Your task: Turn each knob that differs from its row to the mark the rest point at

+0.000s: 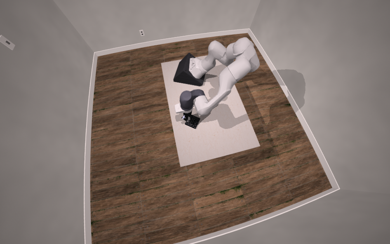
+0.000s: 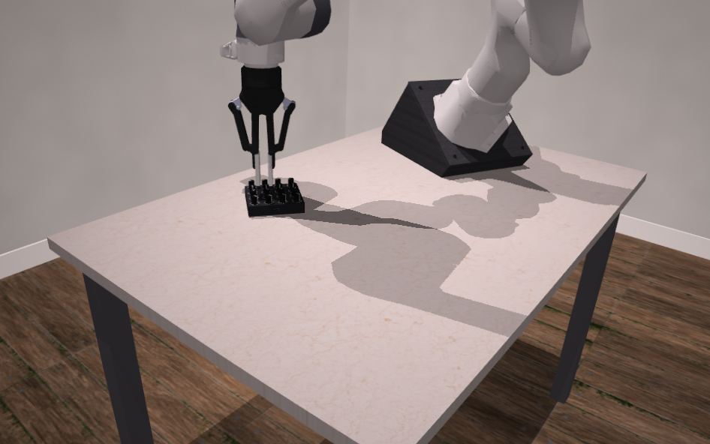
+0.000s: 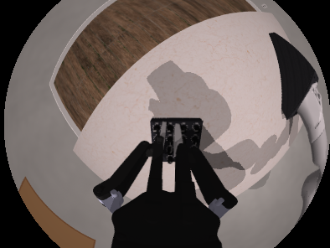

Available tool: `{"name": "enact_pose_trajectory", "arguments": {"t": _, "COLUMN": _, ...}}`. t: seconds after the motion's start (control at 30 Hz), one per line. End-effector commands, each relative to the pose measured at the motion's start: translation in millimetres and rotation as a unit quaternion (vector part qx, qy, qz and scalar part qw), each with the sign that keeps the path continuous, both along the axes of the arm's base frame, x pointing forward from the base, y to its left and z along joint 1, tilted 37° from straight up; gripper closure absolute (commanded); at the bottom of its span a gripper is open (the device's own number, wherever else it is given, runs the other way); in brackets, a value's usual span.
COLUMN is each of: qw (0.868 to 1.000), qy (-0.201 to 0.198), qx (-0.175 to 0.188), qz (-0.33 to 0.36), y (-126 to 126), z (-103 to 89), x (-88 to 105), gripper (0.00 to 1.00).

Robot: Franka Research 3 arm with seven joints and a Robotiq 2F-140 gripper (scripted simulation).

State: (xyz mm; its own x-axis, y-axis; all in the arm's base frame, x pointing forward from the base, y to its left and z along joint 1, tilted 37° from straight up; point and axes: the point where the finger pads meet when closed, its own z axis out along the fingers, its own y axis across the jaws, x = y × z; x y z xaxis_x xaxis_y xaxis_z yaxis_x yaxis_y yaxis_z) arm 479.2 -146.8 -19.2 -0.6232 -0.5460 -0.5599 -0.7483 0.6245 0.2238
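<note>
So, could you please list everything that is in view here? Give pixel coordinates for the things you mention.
Table (image 1: pixel 215 138) (image 2: pixel 235 272) (image 3: pixel 126 113): one, pale, mid-room; two dark legs (image 2: pixel 112 355) visible
Knob box (image 1: pixel 195 127) (image 2: pixel 261 210) (image 3: pixel 176 120): one, black, on the table
Knobs (image 2: pixel 290 181) (image 3: pixel 196 126): several, black, atop the box; some hidden
Floor (image 1: pixel 129 144) (image 2: pixel 628 313) (image 3: pixel 96 54): one, brown, below
Walls (image 1: pixel 172 17) (image 2: pixel 130 78) (image 3: pixel 33 105): several, grey, around, with white baseboard (image 1: pixel 89 172) (image 2: pixel 20 259)
Wall plates (image 1: pixel 141 32): two, light, on walls
Unidentified panel (image 3: pixel 50 218): one, orange-brown, wrist view's lower left
Mount (image 1: pixel 182 71) (image 2: pixel 419 125) (image 3: pixel 295 75): one, black, on the table
Arm (image 1: pixel 238 69) (image 2: pixel 261 20) (image 3: pixel 318 138): one, white and dark grey, on the mount
End effector (image 1: pixel 188 118) (image 2: pixel 263 183) (image 3: pixel 169 129): one, black, at the box
</note>
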Motion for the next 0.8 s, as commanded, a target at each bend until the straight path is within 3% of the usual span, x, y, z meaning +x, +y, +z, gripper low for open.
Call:
{"name": "enact_pose_trajectory", "arguments": {"t": 0.0, "qw": 1.0, "qy": 0.002, "qx": 0.001, "qz": -0.003, "y": -2, "z": 2.6, "x": -0.2, "gripper": 0.88}}
{"name": "enact_pose_trajectory", "arguments": {"t": 0.5, "qw": 1.0, "qy": 0.002, "qx": 0.001, "qz": -0.003, "y": -20, "z": 27.9, "x": -7.4, "gripper": 0.88}}
{"name": "enact_pose_trajectory", "arguments": {"t": 0.77, "qw": 1.0, "qy": 0.002, "qx": 0.001, "qz": -0.003, "y": -21, "z": 29.9, "x": -8.0, "gripper": 0.88}}
